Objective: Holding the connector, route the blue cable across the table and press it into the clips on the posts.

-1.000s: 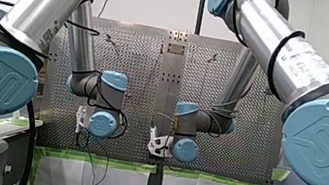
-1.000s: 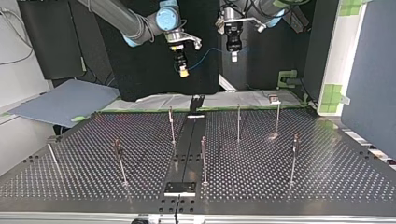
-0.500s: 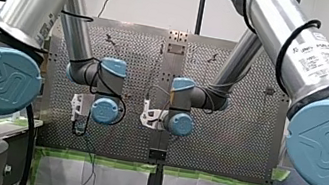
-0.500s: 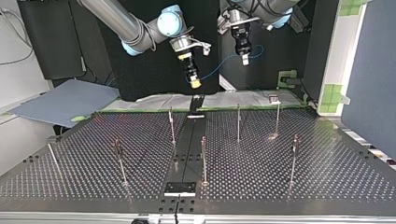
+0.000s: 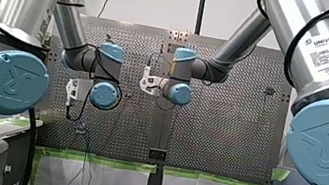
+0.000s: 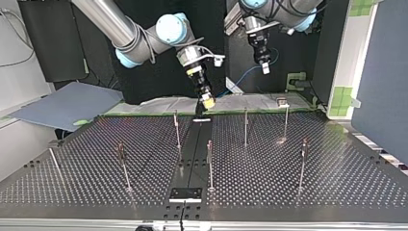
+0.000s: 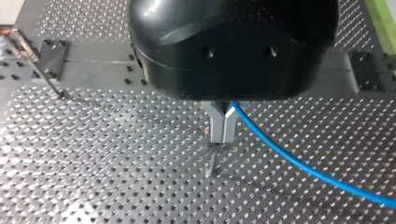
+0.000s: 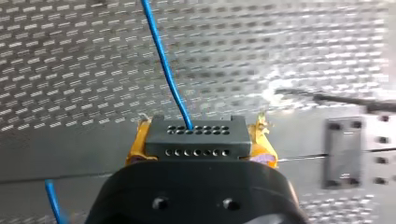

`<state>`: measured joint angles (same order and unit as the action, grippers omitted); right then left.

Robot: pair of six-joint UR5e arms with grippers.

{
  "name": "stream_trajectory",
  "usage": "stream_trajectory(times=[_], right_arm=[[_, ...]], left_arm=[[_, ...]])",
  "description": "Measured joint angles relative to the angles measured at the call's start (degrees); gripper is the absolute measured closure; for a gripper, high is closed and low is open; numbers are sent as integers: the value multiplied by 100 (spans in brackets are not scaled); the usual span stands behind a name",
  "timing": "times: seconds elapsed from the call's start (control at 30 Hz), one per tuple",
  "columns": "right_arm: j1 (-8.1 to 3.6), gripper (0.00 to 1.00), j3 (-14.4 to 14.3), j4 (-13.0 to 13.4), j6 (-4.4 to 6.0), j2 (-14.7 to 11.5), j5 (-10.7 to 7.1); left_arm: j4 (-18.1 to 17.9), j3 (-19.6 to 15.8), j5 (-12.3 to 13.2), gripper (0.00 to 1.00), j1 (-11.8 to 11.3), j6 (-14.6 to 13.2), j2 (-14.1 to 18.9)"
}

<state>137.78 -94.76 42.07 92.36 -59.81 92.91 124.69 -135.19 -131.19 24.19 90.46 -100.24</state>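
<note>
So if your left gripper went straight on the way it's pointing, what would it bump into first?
Probably the thin post standing just ahead of my left gripper's fingertips, then the perforated table; depth is hard to judge.

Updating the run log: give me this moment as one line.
right gripper: shut on connector | left gripper: shut on blue cable | both above table | posts: no cable clipped yet

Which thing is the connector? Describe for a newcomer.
Follow my right arm, at the top view's left, down to its tool. Between its yellow pads sits the connector: a dark grey block with two rows of holes, blue cable leaving it.
</note>
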Motion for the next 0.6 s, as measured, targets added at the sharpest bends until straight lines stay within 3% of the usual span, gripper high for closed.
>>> stream_trajectory(times=[0.37, 0.6], right_arm=[[42, 100, 254, -95, 89, -538, -103], [102, 100, 337, -126, 91, -472, -113]], left_arm=[[522, 391, -121, 100, -364, 71, 521], [888, 605, -159, 100, -441, 345, 887]])
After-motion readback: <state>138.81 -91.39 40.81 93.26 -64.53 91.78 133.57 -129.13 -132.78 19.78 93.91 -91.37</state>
